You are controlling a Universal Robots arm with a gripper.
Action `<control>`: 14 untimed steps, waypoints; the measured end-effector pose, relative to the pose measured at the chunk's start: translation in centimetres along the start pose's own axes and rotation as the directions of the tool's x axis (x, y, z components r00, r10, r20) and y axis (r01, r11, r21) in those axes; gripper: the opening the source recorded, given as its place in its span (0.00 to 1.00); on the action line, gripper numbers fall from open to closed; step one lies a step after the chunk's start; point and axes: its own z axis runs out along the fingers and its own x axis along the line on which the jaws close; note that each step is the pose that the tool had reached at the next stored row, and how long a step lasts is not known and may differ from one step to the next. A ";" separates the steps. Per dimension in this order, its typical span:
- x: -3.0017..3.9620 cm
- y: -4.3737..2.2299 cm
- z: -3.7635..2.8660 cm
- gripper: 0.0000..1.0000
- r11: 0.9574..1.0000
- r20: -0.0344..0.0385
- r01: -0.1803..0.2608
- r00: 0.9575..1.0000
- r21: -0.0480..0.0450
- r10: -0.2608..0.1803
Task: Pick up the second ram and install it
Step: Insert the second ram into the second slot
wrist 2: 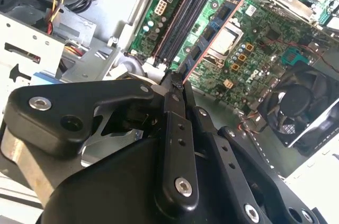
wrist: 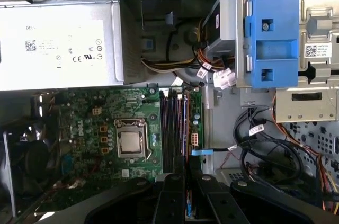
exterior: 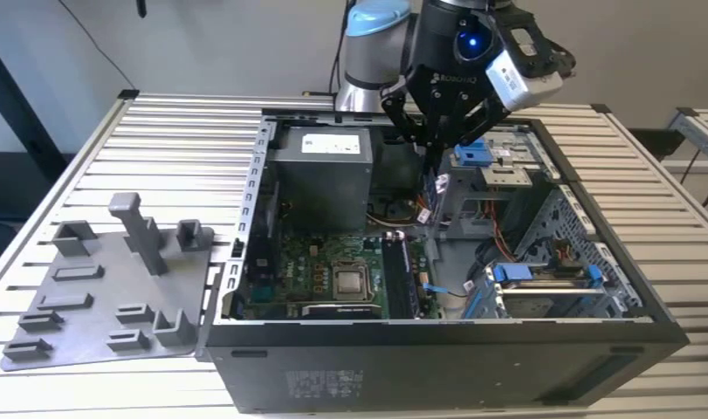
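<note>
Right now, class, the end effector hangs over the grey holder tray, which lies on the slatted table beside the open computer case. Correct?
No. The end effector hangs over the open computer case, not the grey holder tray, which does lie on the slatted table beside it. The exterior view shows this.

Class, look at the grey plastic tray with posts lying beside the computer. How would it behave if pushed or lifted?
The tray looks like a thin plate, so probably light and somewhat bendy. Lying flat, it seems unlikely to tip, and a push would likely slide it along the ribbed table. Its tall post might snap.
</note>
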 end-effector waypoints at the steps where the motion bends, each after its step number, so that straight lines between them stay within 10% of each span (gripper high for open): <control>1: 0.00 0.00 0.00 0.14 1.000 0.000 0.000 1.000 0.000 0.000; 14: 0.00 0.03 0.77 0.14 1.000 0.001 0.004 1.000 0.009 -0.004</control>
